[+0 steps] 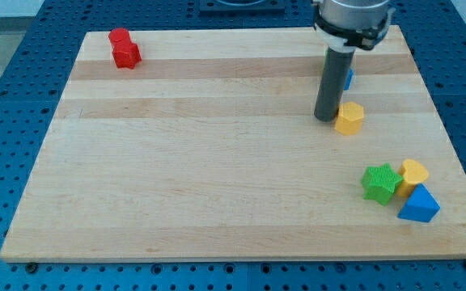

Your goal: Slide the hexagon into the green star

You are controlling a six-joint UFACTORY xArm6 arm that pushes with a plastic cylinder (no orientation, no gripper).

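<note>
My tip (pixel 327 118) rests on the wooden counter (pixel 217 178) in its upper right part, nearer the centre than the right edge. The arm carries no fingers at all, only the straight dark rod (pixel 333 81), so there is nothing released or clenched to tell of.

The yellow hexagon (pixel 349 118) lies just beside my tip, on its right side in the view; whether the two touch or stand a hair apart I cannot tell. A blue block (pixel 349 78) peeps out from behind the rod on its right, a little nearer the counter's top edge than the hexagon; most of it is hidden, so its shape cannot be made out.

The green star (pixel 380 183) sits near the counter's bottom right corner, well apart from the hexagon and lower in the view, slightly to the right of it. Pressed against the star's right side is a yellow block (pixel 415 172) of rounded, heart-like form, and just below that one a blue triangular block (pixel 419 204), which lies closest to the corner. These three make one tight cluster.

Far off, near the counter's top left corner, stand two red blocks together, the rear one round, the front one irregular and hard to name.

The counter lies on a blue perforated base (pixel 23 121) that shows around its edges.
</note>
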